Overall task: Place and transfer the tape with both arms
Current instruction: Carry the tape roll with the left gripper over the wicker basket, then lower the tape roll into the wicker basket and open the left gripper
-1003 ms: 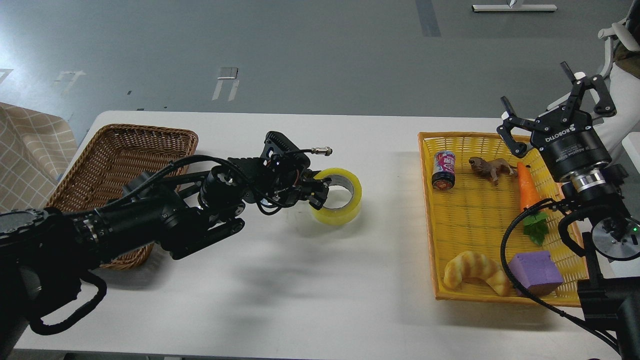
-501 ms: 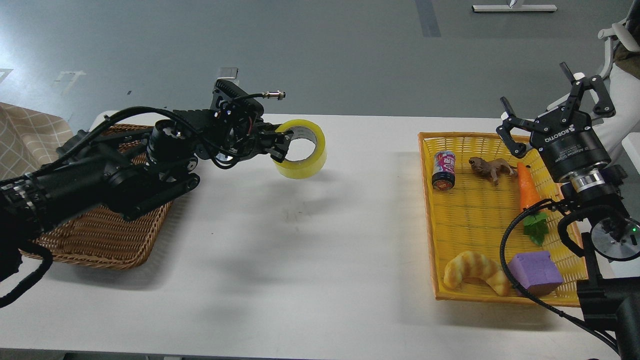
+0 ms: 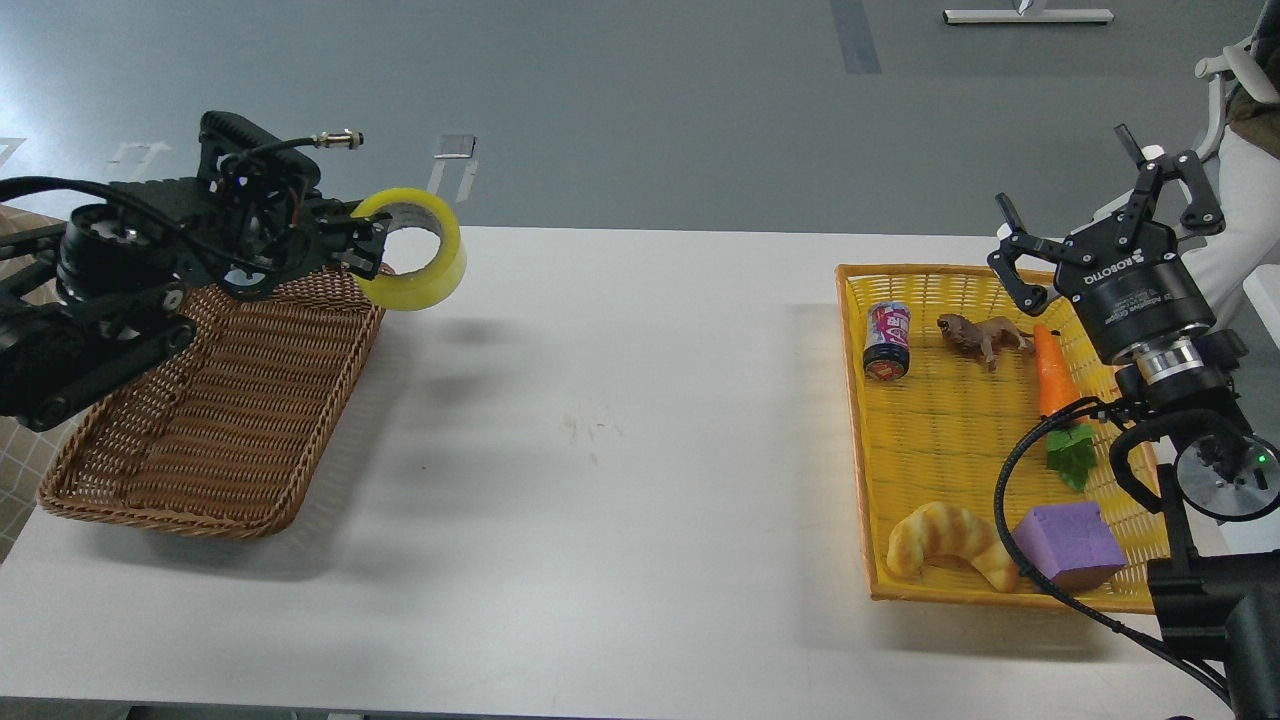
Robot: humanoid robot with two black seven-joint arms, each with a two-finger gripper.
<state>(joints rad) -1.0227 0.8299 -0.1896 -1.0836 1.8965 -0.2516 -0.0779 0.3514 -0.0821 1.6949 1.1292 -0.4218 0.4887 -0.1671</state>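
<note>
In the head view, the tape (image 3: pixel 412 250) is seen in the upper left of the frame, lifted clear of the white tabletop (image 3: pixel 600 480) and pinched at its left rim by the left gripper (image 3: pixel 358 245), one finger being passed inside the grey-white core and the other laid against the yellow outer wall. The roll is tilted so that its open core is turned toward the camera, and it is held at the far right corner of the brown wicker basket (image 3: pixel 215 400), partly over the basket's rim and partly over the tabletop; a soft shadow is cast on the tabletop just below it. The left arm (image 3: pixel 110 300) is brought in from the left edge, above the basket. At the right of the frame, the right gripper (image 3: pixel 1105 225) is raised above the far right corner of the yellow tray (image 3: pixel 950 590) with its fingers spread wide and nothing held between them. Inside the tray, a small can (image 3: pixel 887 341) and a brown animal figure (image 3: pixel 980 334) are placed near the far edge, an orange carrot toy (image 3: pixel 1055 385) is laid along the right side, and a croissant toy (image 3: pixel 950 545) and a purple block (image 3: pixel 1068 545) are set side by side at the near edge. The tape and the tray are well apart.
</note>
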